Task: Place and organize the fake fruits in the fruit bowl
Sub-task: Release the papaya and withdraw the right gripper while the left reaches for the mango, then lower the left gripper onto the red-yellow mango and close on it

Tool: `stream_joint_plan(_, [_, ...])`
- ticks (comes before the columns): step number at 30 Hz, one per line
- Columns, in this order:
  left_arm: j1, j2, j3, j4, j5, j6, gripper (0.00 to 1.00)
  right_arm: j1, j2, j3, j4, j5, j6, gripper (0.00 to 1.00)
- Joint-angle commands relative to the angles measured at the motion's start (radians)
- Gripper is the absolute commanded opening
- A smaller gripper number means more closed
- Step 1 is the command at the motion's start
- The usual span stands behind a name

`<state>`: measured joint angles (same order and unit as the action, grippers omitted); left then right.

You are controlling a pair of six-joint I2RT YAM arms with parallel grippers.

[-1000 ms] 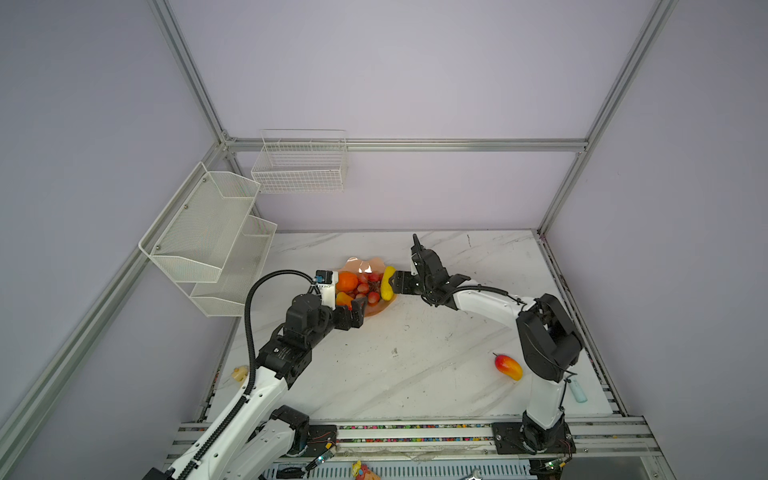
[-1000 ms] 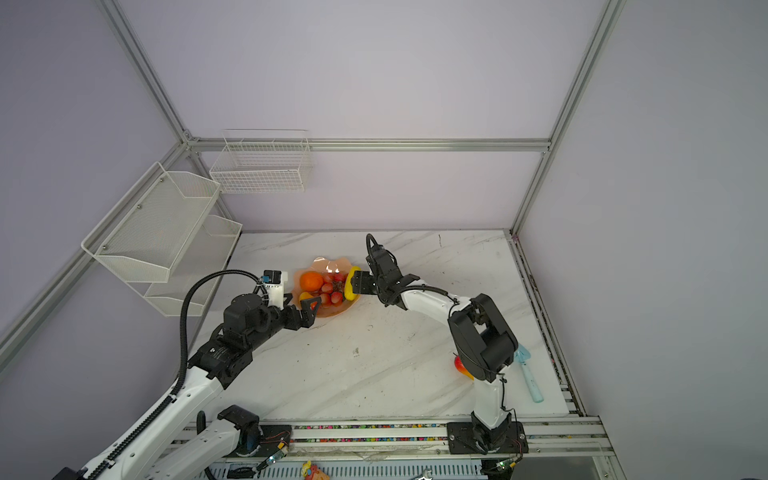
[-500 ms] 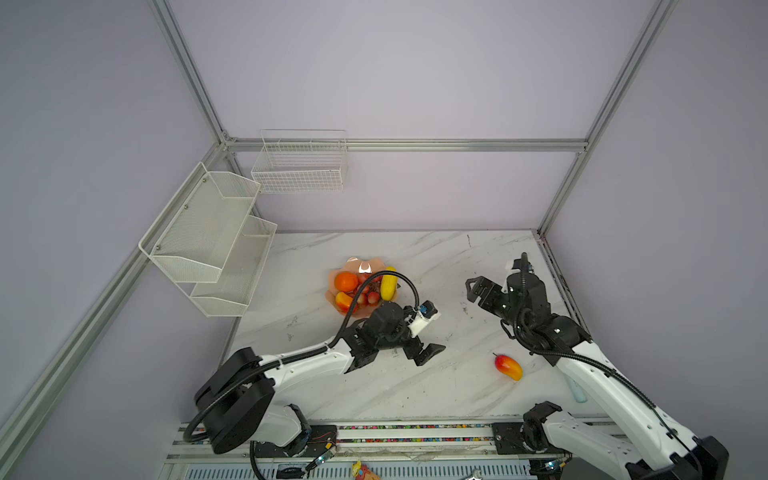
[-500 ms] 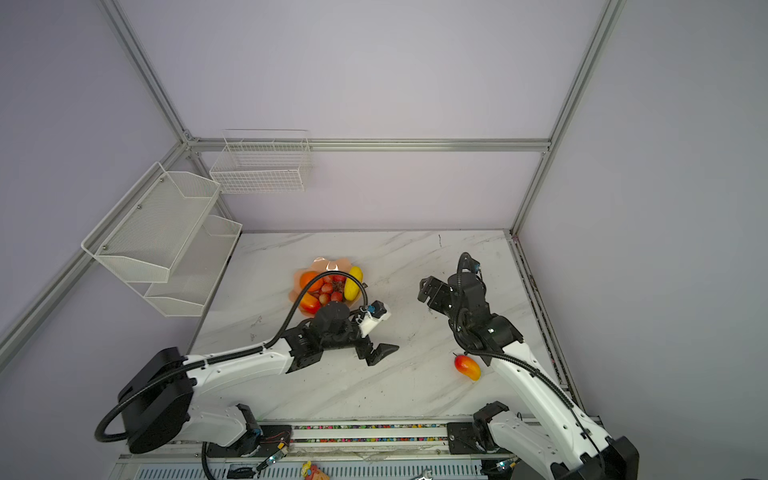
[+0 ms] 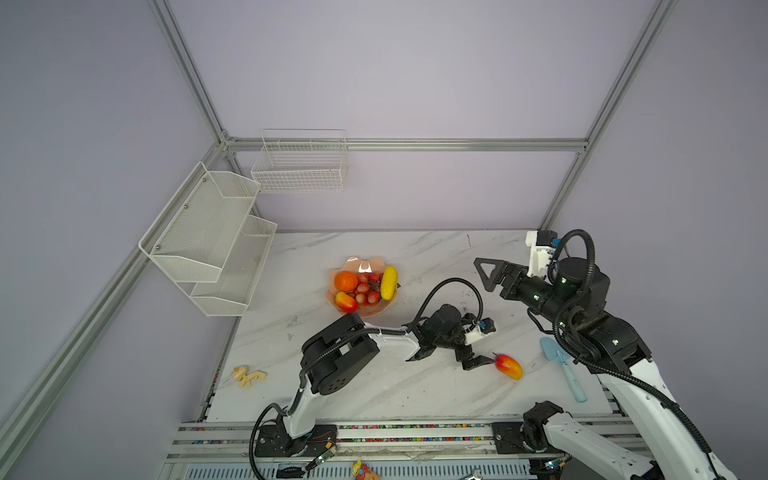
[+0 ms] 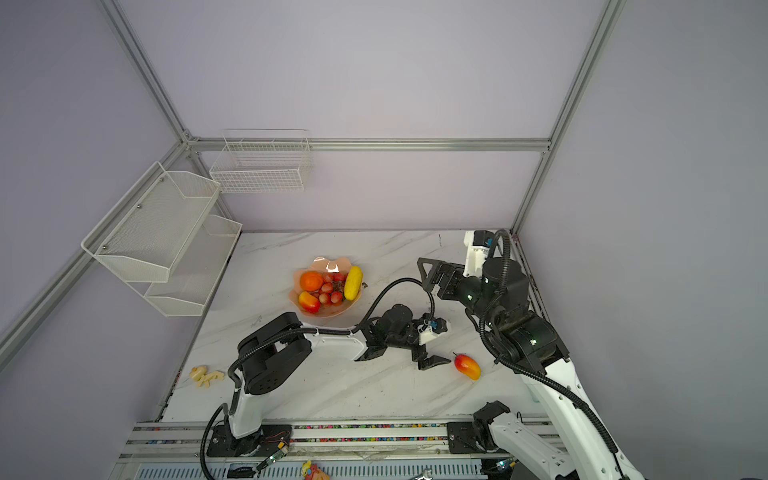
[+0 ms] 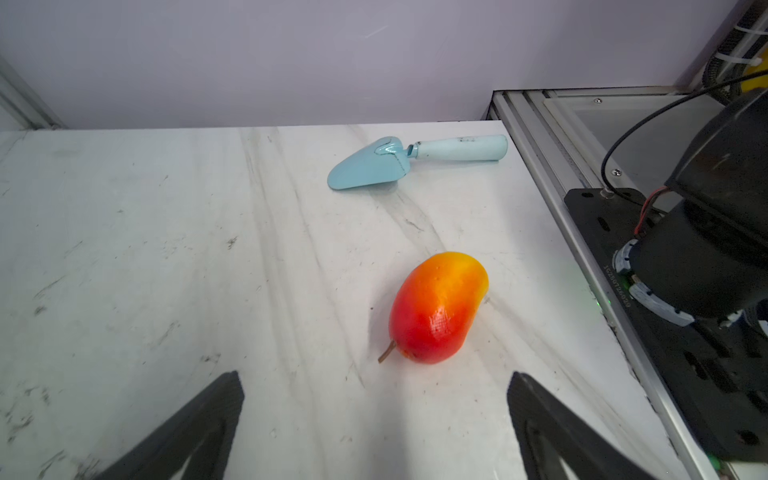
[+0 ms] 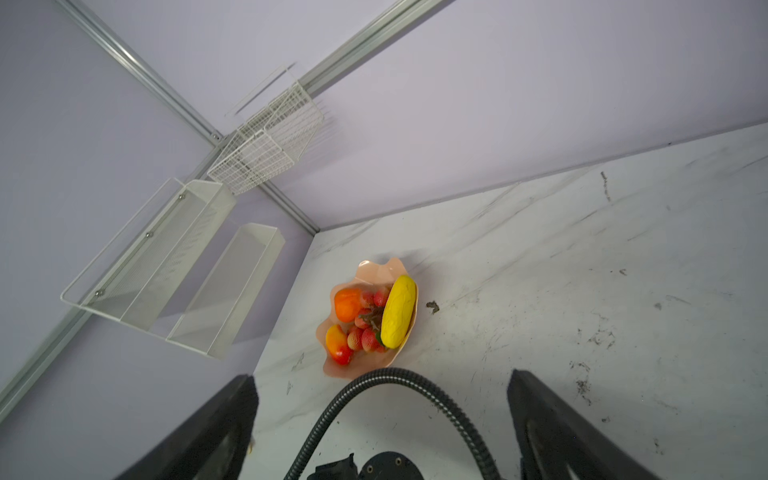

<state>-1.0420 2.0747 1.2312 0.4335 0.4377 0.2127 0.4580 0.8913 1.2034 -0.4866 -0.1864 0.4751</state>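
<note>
Both claws have relocated since the earlier frame. Fruit bowl (image 5: 365,312) (four fruits (image 5: 368,287) inside) sits left of centre on the surface (image 5: 374,395). Left claw (image 7: 374,386), jaws spread wide and empty, faces the loose mango (image 5: 508,366) just beside it. Right claw (image 5: 488,274), raised, gapes empty.

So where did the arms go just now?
The right gripper rose from the yellow fruit in the bowl and pulled back to the right, open. The left gripper swung from the bowl to the loose mango, open, not touching it. Bowl, mango and blue scoop stayed put.
</note>
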Motion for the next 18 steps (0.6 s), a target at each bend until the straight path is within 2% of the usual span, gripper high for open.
stream_joint_plan(1, [-0.027,0.034,0.12,0.078,0.055,0.084,1.0,-0.001,0.005,-0.014,-0.008,-0.212,-0.069,0.97])
stream_joint_plan(7, [-0.047,0.111,0.183,0.078,0.112,0.105,1.0,-0.001,0.028,-0.029,-0.041,-0.338,-0.127,0.97])
stream_joint_plan(18, [-0.061,0.233,0.303,0.038,0.109,0.119,1.0,-0.001,0.012,-0.062,0.007,-0.348,-0.104,0.97])
